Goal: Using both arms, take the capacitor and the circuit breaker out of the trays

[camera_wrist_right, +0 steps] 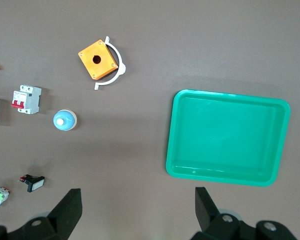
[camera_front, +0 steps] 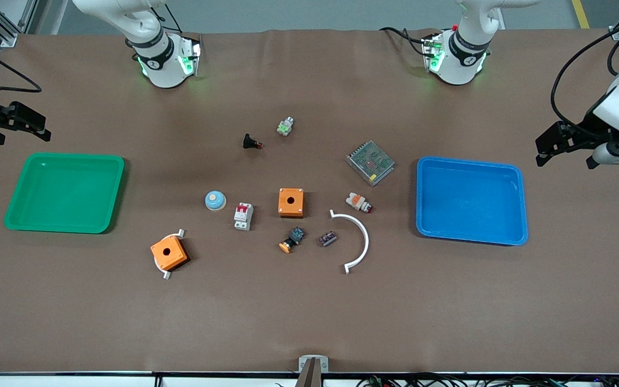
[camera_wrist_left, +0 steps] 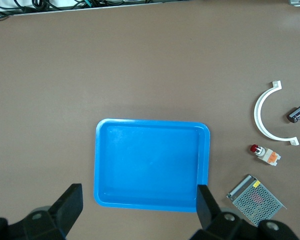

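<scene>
With both trays empty, the rigid, light circuit breaker (camera_front: 243, 216) suits a flat-side pinch, the tiny round capacitor (camera_front: 328, 238) may roll; left claw (camera_front: 567, 144) and right claw (camera_front: 15, 124) hang spread over the table's ends.

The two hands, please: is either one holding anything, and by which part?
Nothing is held. The left hand and the right hand are both open and empty.

No legible text, seemingly none
</scene>
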`<state>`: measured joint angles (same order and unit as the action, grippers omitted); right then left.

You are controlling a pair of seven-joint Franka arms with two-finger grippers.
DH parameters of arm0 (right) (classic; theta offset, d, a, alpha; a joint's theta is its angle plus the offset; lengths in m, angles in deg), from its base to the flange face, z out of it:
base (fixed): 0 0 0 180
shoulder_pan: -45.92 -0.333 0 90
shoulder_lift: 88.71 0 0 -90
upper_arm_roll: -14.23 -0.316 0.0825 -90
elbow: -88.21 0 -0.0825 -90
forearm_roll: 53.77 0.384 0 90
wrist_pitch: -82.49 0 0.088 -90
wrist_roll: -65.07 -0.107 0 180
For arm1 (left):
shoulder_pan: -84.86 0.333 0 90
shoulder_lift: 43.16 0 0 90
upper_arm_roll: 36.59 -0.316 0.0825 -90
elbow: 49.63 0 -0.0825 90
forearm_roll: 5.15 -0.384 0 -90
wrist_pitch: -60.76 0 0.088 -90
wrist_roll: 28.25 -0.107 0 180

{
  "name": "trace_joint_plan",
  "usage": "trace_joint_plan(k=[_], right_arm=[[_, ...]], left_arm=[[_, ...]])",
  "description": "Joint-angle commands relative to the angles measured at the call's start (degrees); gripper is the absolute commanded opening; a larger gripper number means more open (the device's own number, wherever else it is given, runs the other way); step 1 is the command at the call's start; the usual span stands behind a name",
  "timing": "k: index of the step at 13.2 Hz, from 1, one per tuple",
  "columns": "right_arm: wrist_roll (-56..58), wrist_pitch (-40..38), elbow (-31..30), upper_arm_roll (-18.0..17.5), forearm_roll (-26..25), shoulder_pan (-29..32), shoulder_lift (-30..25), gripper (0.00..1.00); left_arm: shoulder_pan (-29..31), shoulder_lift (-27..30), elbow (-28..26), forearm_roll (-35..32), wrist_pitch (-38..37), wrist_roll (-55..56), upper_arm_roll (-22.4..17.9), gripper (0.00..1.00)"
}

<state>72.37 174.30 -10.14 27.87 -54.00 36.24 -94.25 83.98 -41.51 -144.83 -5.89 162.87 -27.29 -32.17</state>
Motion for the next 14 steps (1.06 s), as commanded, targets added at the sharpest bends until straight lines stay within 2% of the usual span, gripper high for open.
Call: trace_joint_plan(k=[1, 3, 5, 10, 14], right_arm=[[-0.4, 0.0, 0.6, -0.5, -1.4, 0.1, -0.6, 1.00], [-0.4, -0.1, 2.0, -1.2, -1.2, 1.0, -0.2, 1.00], [-0.4, -0.1, 2.8, -6.3, -1.3, 6.0, 0.2, 1.00], [-0.2, -0.3, 7.1, -8.1, -1.0, 8.9, 3.0, 1.00], [-0.3, -0.3, 7.4, -8.1, -0.9, 8.7, 3.3, 1.00]], left_arm=[[0.3, -0.4, 1.5, -0.9, -1.8, -1.1, 0.1, 1.00], [0.3, -0.4, 1.6, -0.9, -1.9, -0.7, 0.1, 1.00], [0.4, -0.5, 1.7, -0.8, -1.9, -0.8, 0.1, 1.00], [0.4, -0.7, 2.0, -0.9, -1.9, -0.8, 0.2, 1.00], [0.4, -0.7, 2.1, -0.9, -1.9, -0.7, 0.2, 1.00]])
